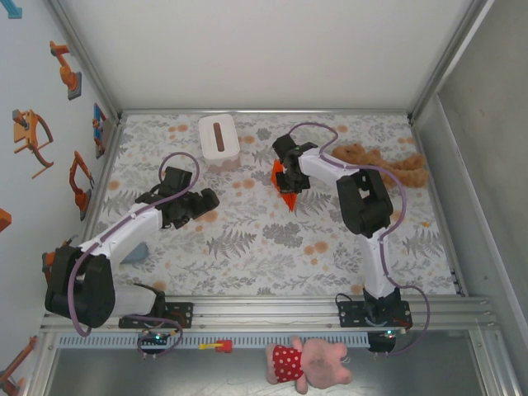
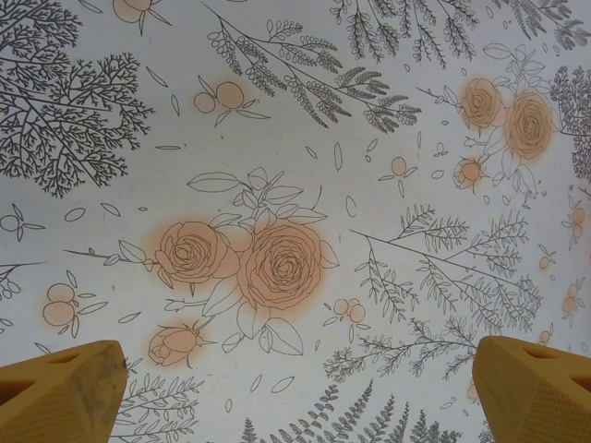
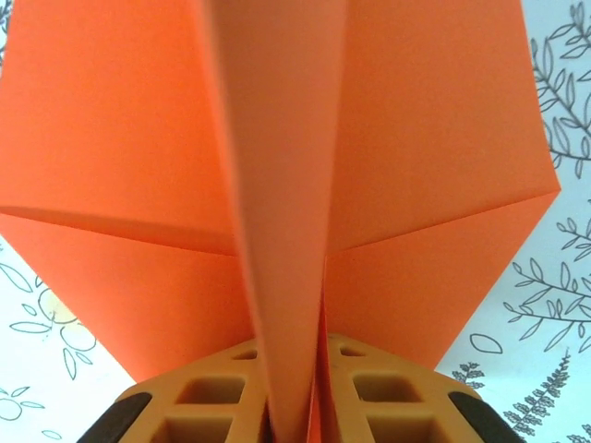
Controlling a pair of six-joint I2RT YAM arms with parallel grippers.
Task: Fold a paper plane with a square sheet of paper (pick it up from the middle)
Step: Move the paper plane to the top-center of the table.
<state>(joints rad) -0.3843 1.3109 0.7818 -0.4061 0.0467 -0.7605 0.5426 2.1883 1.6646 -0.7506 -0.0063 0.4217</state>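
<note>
The right gripper (image 3: 295, 411) is opening around the raised centre fold of the paper plane (image 3: 120, 120). The plane's wings spread over the desk (image 3: 554, 101), and its far end is cut off by the top edge. From above, the gripper covers much of the plane, near the desk's back. The left gripper (image 2: 295, 388) hangs wide apart over bare desk, its fingertips (image 2: 65, 388) cropped at the lower corners.

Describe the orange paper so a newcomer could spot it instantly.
On the floral table, look between the white tissue box and the tan plush toy. The orange paper sits in the right tool: the only bright, creased, pointed shape there.
</note>
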